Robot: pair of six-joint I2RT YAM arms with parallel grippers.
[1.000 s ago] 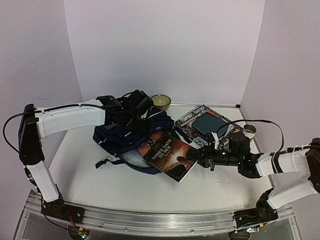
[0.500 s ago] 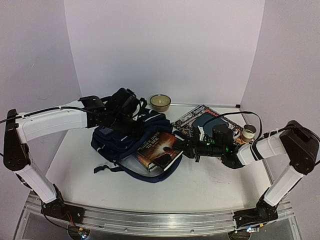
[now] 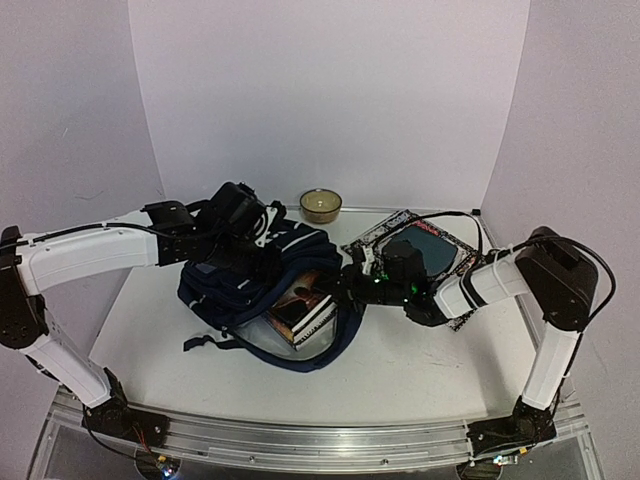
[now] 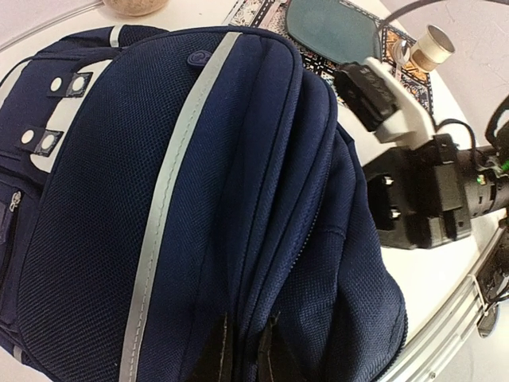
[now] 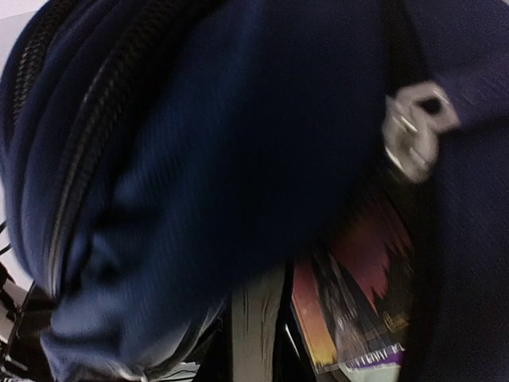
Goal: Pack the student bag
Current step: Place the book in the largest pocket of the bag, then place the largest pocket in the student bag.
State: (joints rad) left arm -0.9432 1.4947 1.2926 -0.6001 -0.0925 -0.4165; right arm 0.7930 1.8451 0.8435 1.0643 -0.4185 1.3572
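**Student bag.** The student bag [image 3: 230, 290] lies on its side left of centre on the worktop [image 3: 400, 360]. Its mouth faces the right arm. The white stripe runs along the upper panel, and a black strap trails onto the worktop at the near left.

**Left arm.** The left arm [image 3: 90, 255] reaches in from the left, with its wrist over the top of the bag. In the left wrist view, the left jaws are nearly pressed together and pinch a fold of navy fabric beside the zip edge. The fabric at the opening is held up.

**Right arm.** The right arm [image 3: 480, 285] extends from the right, with its wrist at the bag's mouth. In the right wrist view, the right jaws are nearly closed on the pale page edge of a book [image 3: 300, 308]. The book sits partly inside the opening, under the raised fabric. Its dark red cover is visible.

**Other items.** A shallow round bowl [image 3: 321, 205] stands behind the bag, apart from it. A patterned board [image 3: 395, 225] lies at the rear right and carries a dark teal pouch [image 3: 435, 250]. A small pale cup [image 4: 433, 48] stands just beside the board.
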